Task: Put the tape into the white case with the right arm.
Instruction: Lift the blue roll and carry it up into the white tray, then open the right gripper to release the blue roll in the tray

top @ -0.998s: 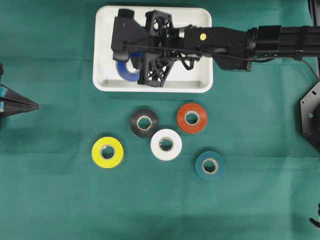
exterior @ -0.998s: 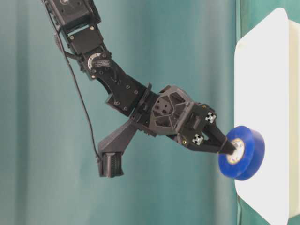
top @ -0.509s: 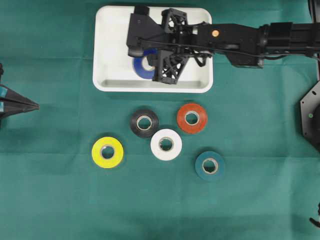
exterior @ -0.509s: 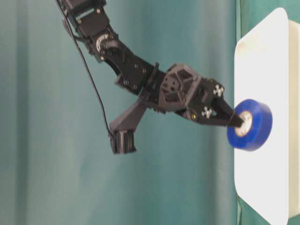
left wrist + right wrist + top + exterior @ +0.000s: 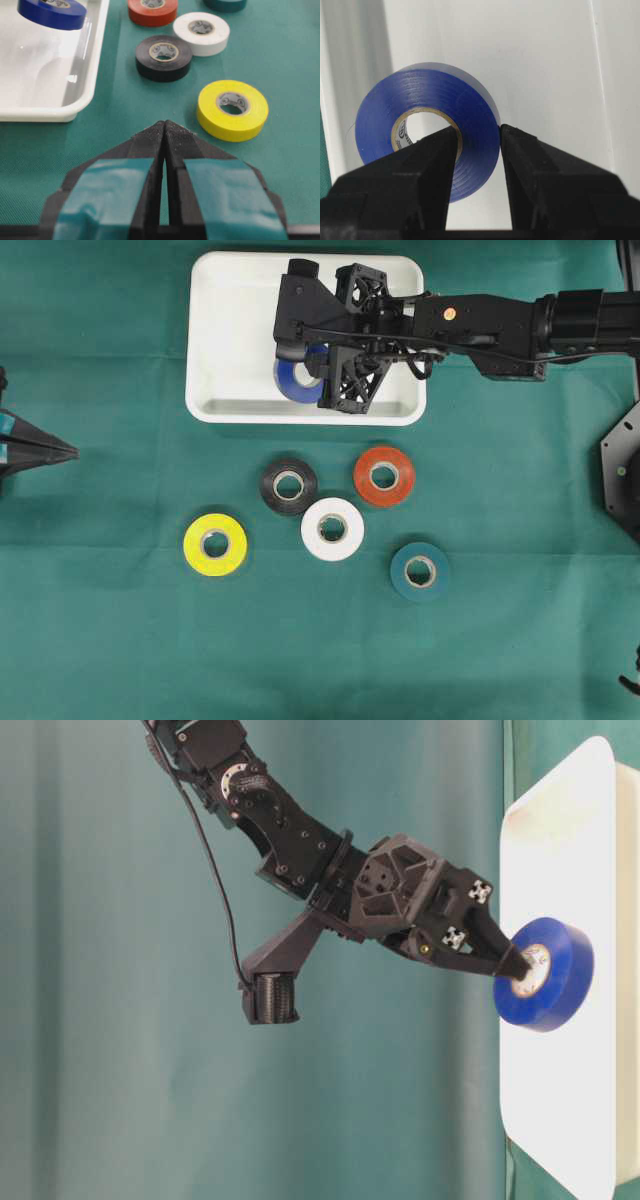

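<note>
The blue tape (image 5: 427, 135) hangs over the white case (image 5: 225, 330), pinched through its wall: one finger of the right gripper (image 5: 477, 142) sits inside the cardboard core and the other presses the outer face, so the jaws stand only a roll-wall apart. In the overhead view the roll lies over the middle of the case, toward its near rim. In the table-level view it is tilted and appears to float just above the floor; whether its lower edge touches I cannot tell.

The step in hand looks like the set-down. To do it well, I would lower the roll until its edge meets the floor, then open only enough to free the inner finger from the core, and lift straight away so the finger does not drag the roll back out over the rim.

The gripper body hides most of the roll from overhead. The left gripper (image 5: 164, 131), its teal-banded jaws pressed together with nothing between them, rests well to the left over the green cloth (image 5: 120, 640). Five other rolls lie on the cloth near the case, the teal roll (image 5: 225, 4) cut off by the left wrist view's edge.
</note>
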### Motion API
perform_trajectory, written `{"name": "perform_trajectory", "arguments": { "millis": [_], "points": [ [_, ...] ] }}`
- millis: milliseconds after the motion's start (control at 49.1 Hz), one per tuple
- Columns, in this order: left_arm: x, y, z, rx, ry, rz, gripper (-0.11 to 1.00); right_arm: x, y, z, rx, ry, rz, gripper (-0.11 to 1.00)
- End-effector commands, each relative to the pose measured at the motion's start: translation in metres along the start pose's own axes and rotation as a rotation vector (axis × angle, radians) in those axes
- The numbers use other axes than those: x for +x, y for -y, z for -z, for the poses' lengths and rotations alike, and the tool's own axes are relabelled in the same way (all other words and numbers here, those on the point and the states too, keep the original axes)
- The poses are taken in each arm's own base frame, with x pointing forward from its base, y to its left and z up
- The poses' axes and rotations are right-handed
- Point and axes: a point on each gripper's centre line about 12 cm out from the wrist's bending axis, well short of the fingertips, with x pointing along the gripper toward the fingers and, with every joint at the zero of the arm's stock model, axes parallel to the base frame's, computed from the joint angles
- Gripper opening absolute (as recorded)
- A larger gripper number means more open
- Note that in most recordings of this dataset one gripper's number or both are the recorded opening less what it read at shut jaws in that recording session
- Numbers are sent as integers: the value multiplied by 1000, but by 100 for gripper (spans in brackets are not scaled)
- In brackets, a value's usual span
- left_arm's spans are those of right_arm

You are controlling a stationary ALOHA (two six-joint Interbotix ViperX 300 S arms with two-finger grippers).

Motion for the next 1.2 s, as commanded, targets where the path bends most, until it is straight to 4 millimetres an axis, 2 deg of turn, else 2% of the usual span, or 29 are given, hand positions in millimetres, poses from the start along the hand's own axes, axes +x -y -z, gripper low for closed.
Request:
{"name": "perform_trajectory", "arguments": {
  "millis": [0,306,387,530,652,917,1182],
  "points": [
    [1,1,-3,-1,6,3,0,-9,2,-9,1,38,2,1],
    [1,0,-3,-1,5,3,0,-7,2,-7,2,30,2,2],
    [1,1,-3,-1,6,3,0,-6,2,-6,0,27,2,16],
    [1,1,-3,-1,6,3,0,-6,1,-3,0,18,1,56],
    [1,1,-3,-1,6,3,0,-6,2,2,0,9,2,44],
    [1,1,-3,-1,6,3,0,-31,3,18,1,14,1,44],
    [1,1,-3,-1,6,3,0,-65,4,55,4,31,-9,44]
  ]
}}
